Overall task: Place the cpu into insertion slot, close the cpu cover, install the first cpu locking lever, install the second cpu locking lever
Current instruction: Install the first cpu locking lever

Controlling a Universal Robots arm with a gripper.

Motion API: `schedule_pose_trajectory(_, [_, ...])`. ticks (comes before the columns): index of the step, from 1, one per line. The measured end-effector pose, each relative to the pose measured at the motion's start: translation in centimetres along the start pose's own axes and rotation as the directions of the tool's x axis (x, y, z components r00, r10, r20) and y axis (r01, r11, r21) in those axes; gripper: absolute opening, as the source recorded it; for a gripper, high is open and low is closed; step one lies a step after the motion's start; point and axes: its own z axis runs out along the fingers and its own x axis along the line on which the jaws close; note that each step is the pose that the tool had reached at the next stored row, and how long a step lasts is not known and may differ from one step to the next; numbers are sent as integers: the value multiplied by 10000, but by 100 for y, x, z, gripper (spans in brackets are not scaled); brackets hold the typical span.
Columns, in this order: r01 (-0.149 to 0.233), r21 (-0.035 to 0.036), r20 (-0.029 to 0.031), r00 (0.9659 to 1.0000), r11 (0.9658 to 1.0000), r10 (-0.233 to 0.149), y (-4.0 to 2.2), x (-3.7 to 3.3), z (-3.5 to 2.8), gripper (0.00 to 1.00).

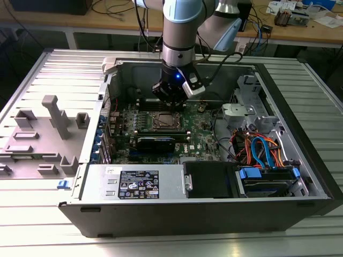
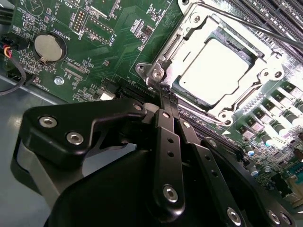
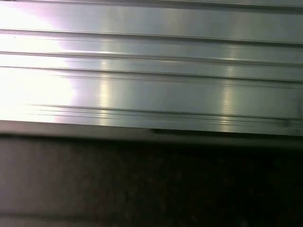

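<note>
The cpu [image 2: 215, 71] lies flat in the insertion slot [image 1: 163, 121] of the green motherboard [image 2: 118, 28], its bright metal top showing through the window of the cpu cover [image 2: 187, 33]. The cover's grey frame lies down over the chip. A thin metal lever rod [image 2: 255, 29] runs along one side of the socket. My gripper [image 2: 164, 92] is shut, its black fingers pressed together with their tips right at a corner of the socket frame. In the exterior view the gripper [image 1: 172, 101] hangs just above the slot, inside the open computer case.
A round coin battery [image 2: 49, 47] and black memory slots [image 2: 284, 14] flank the socket. A black card [image 1: 155, 142], the power supply [image 1: 136, 184] and coloured cables [image 1: 262, 147] fill the case. A grey fixture [image 1: 43, 134] sits on the ribbed table [image 3: 151, 71].
</note>
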Motion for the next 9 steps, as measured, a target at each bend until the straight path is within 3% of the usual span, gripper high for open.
schedule_pose_trajectory(9, [1,-10,4,10000,10000,-1,-10,2,19,11])
